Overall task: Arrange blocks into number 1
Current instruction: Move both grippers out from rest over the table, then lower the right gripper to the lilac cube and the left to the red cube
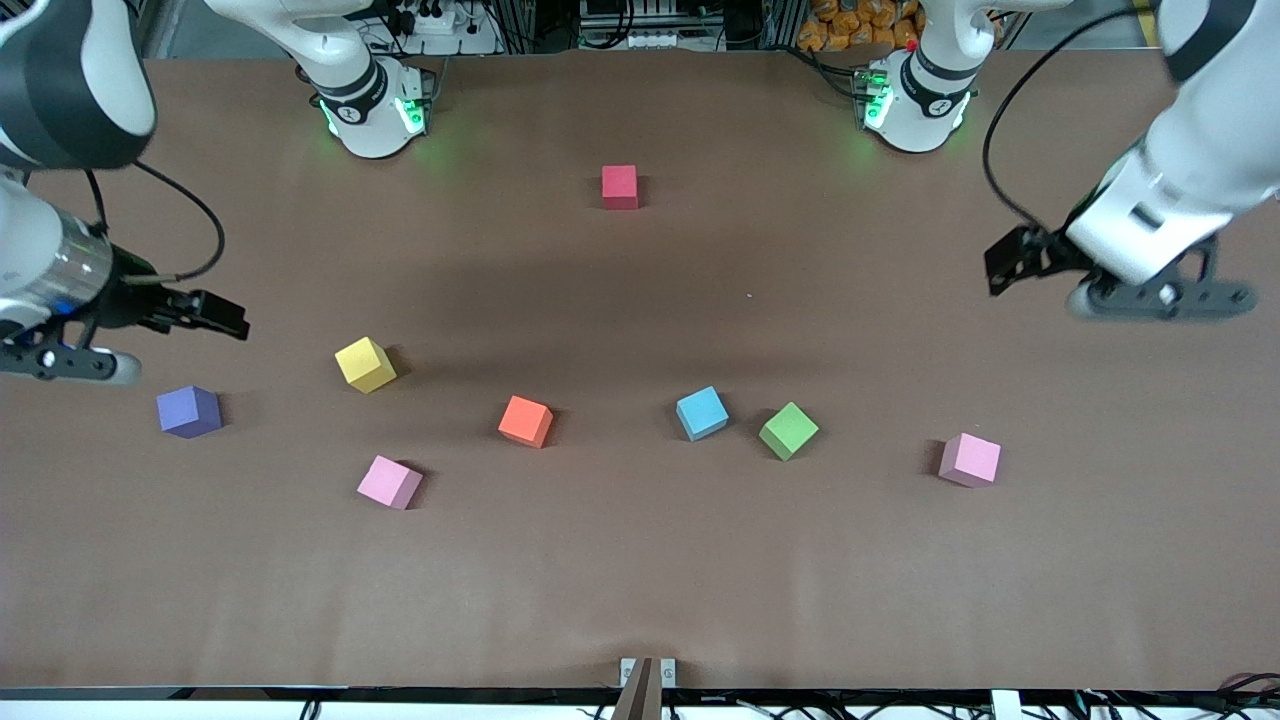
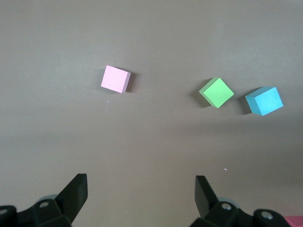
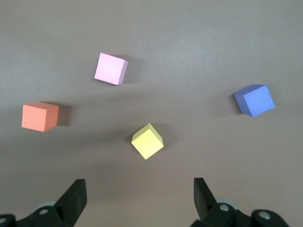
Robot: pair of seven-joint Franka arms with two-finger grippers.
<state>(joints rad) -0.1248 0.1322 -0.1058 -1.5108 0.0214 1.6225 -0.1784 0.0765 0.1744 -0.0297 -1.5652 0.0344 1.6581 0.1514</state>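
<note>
Near the robots' bases lies a red block (image 1: 620,187). Closer to the front camera, in a loose row, sit an orange block (image 1: 526,421), a sky blue block (image 1: 702,413) and a green block (image 1: 788,430). One light pink block (image 1: 390,482) lies toward the right arm's end, another (image 1: 970,460) toward the left arm's end. My right gripper (image 1: 215,312) hangs open and empty over bare table at its end; its wrist view shows the orange block (image 3: 40,116) and a pink block (image 3: 111,69). My left gripper (image 1: 1010,262) hangs open and empty over its end, with pink (image 2: 116,79), green (image 2: 217,92) and blue (image 2: 264,100) blocks in its wrist view.
A yellow cube (image 1: 365,364) and a blue cube (image 1: 189,411) sit toward the right arm's end, both also in the right wrist view as yellow cube (image 3: 147,141) and blue cube (image 3: 254,100). Brown paper covers the table (image 1: 640,580).
</note>
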